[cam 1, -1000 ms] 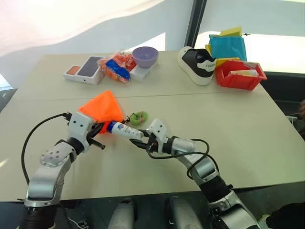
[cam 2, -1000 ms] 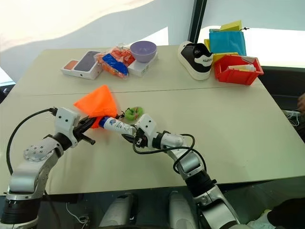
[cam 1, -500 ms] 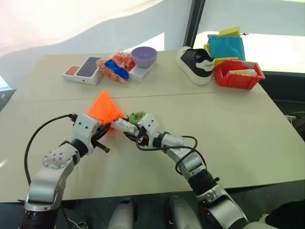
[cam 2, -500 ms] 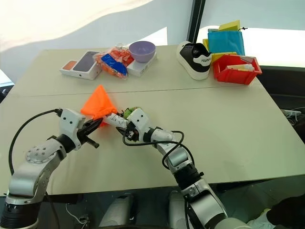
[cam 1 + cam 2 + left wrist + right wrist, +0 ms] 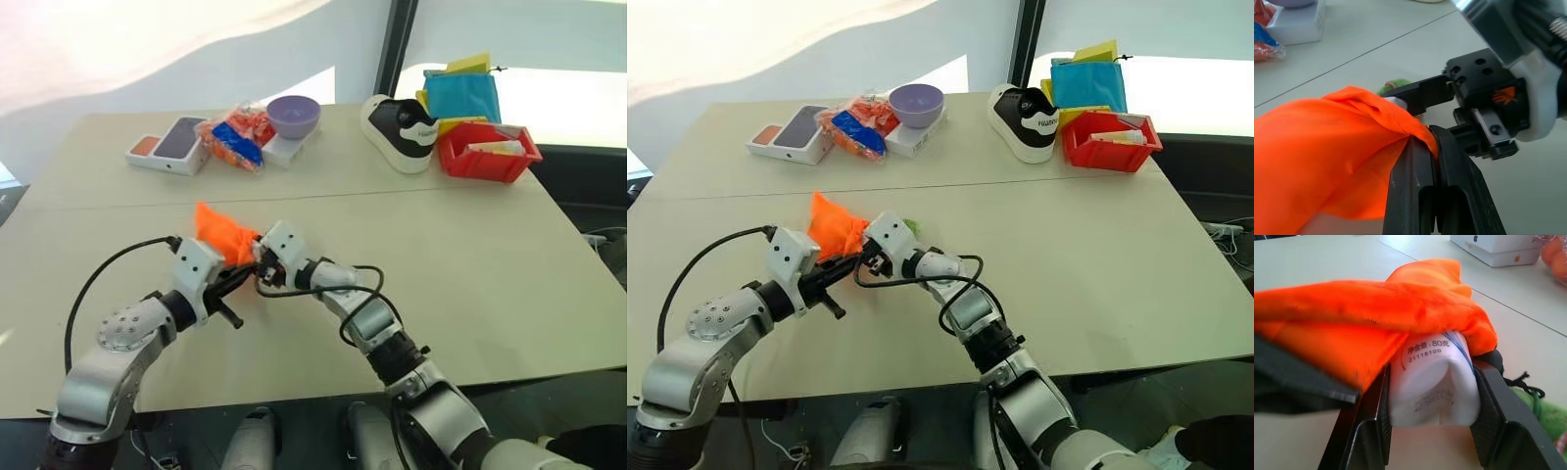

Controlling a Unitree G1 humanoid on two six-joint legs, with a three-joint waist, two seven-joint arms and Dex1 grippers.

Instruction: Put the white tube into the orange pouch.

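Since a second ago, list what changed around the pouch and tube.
The right gripper pushed the white tube forward into the orange pouch; its front end now sits under the fabric, only the tail showing. The pouch slumped from a peak into a bunch. The left gripper stayed clamped on the pouch's edge. The back-of-table items are unmoved.

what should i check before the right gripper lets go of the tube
1. Left gripper shut on the orange pouch rim: ok.
2. Right gripper holds the white tube between its fingers: ok.
3. Tube front end under the pouch fabric: ok, in the right wrist view the fabric drapes over it.
4. Tube fully inside: not ok, its crimped tail is outside.
5. Cord and green tassel clear of the mouth: cannot tell.
6. Table beside the pouch free of clutter: ok.
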